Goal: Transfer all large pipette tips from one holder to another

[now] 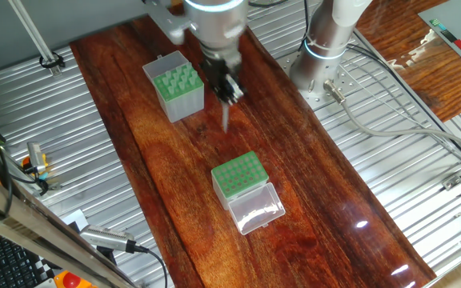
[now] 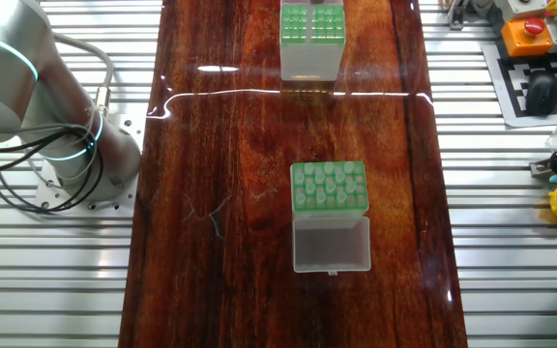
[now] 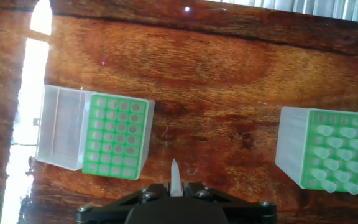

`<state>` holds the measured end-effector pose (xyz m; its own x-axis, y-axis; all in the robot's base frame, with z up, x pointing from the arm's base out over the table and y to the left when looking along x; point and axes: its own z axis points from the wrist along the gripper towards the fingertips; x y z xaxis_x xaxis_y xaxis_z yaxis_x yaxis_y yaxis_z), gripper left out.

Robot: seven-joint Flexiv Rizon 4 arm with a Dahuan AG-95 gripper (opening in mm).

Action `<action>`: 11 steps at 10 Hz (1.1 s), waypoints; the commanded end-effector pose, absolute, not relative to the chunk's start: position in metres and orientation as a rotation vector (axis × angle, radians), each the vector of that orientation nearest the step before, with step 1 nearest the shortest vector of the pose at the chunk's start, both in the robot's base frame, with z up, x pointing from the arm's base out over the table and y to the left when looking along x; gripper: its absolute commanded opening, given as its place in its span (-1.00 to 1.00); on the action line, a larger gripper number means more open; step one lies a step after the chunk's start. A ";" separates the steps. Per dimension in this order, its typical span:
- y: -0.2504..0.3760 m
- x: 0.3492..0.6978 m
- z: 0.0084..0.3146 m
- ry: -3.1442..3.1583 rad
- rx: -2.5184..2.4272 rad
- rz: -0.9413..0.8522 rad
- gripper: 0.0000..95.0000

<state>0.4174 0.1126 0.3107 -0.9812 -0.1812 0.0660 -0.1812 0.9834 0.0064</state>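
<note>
1. The tool (image 1: pixel 229 94) is closed on one of the large pipette tips (image 3: pixel 174 178), which hangs point-down, its long axis close to vertical.
2. It hovers above the bare surface (image 1: pixel 174 152), between the two boxes and touching neither.
3. The taller grey-sided holder (image 1: pixel 176 86) stands just beside the tool, on the far-left side in the one fixed view, with tips showing in it.
4. The shorter lidded box (image 1: pixel 239 178), lid (image 1: pixel 256 210) open, lies nearer the camera. In the hand view it sits to the left of the held tip, so the carry likely runs that way.
</note>
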 end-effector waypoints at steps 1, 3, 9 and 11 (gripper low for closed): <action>0.100 0.410 0.316 -3.048 0.392 0.007 -1.00; 0.100 0.409 0.317 -3.048 0.366 0.000 -1.00; 0.100 0.409 0.317 -3.050 0.406 0.008 -1.00; 0.100 0.409 0.317 -3.049 0.396 0.004 -1.00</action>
